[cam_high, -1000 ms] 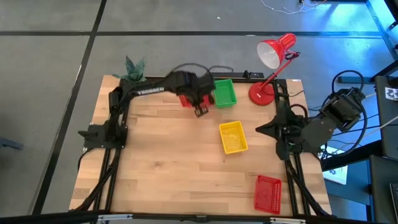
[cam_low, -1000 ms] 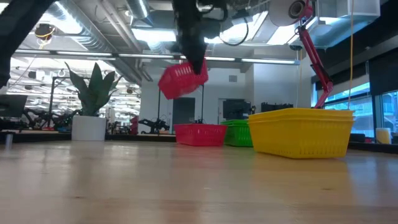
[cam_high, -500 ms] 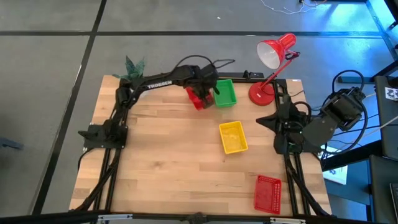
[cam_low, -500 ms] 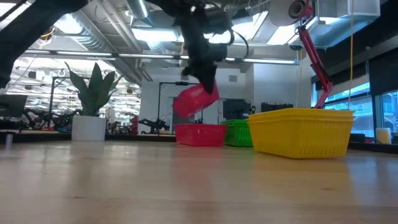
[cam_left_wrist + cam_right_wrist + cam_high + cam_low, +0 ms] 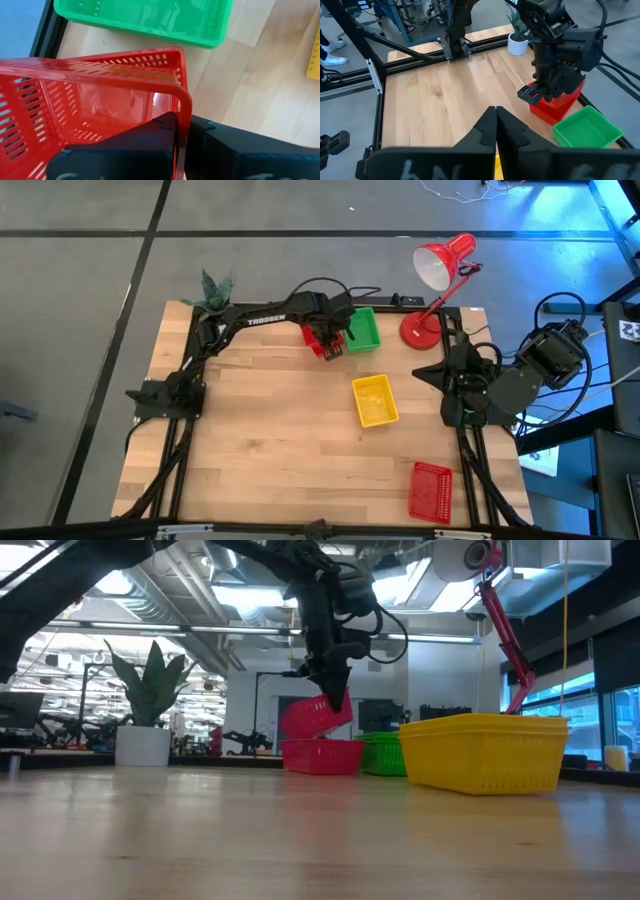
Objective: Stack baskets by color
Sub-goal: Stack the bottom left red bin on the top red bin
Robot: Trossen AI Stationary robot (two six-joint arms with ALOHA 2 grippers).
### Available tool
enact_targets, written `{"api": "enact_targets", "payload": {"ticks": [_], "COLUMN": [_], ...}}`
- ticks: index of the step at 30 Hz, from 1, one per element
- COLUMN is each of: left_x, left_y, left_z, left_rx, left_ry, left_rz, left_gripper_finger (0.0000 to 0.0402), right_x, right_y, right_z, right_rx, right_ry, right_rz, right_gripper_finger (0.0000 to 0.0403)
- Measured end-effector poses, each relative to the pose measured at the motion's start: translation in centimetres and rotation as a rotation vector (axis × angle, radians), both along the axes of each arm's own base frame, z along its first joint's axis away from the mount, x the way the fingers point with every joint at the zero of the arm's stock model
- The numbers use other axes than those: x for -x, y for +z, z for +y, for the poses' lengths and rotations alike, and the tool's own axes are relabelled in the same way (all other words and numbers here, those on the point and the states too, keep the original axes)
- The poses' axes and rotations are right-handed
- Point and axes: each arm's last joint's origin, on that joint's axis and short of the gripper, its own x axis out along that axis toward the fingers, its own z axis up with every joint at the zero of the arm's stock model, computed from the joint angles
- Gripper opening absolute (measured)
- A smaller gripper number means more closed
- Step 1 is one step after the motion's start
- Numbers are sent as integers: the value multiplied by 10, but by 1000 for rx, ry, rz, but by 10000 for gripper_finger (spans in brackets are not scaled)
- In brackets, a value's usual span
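Lettering "TROSSEN" readable in white on the left arm's forearm (image 5: pixel 262 321), high view.

Left gripper (image 5: pixel 333 350) at the table's far edge, fingers pinched on the rim wall of a tilted red basket (image 5: pixel 316 716). Held red basket tipped, lower corner touching or just above a second red basket (image 5: pixel 322 755) resting flat on the table. Whether the two are nested: cannot tell.

Green basket (image 5: pixel 361 329) immediately beside the red pair, toward the red desk lamp (image 5: pixel 438 275); interior shown bare in the left wrist view.

Yellow basket (image 5: pixel 375 400) near the table centre, apart from the others, nothing visible inside.

Third red basket (image 5: pixel 430 491) alone at the near right corner, nothing visible inside.

Right gripper (image 5: pixel 495 131) parked at the right table edge, fingers pressed together, holding nothing.

Potted plant (image 5: pixel 213 289) at the far left corner.
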Motion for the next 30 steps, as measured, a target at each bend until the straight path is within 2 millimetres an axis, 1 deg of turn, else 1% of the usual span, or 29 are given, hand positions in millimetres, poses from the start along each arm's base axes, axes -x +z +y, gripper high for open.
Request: {"api": "enact_targets", "payload": {"ticks": [3,12,16,19,26,30], "left_x": [1,8,6,5,8,9], "left_y": [-1,-17,-17,-17,-17,-18], "left_z": [1,1,2,2,1,1], "left_rx": [4,33,10,11,21,17], "left_ry": [3,25,-12,-17,-16,-12], "left_rz": [10,71,59,58,84,98], "left_gripper_finger": [0,0,2,13,55,64], "right_x": [0,0,0,0,0,0], "right_y": [0,0,0,0,0,0], "right_z": [0,0,0,0,0,0], "right_rx": [0,-20,-20,-20,-20,-19], "right_ry": [0,-11,-11,-11,-11,-10], "right_rz": [0,-6,-6,-6,-6,-5], "right_gripper_finger": [1,1,1,1,1,1]}}
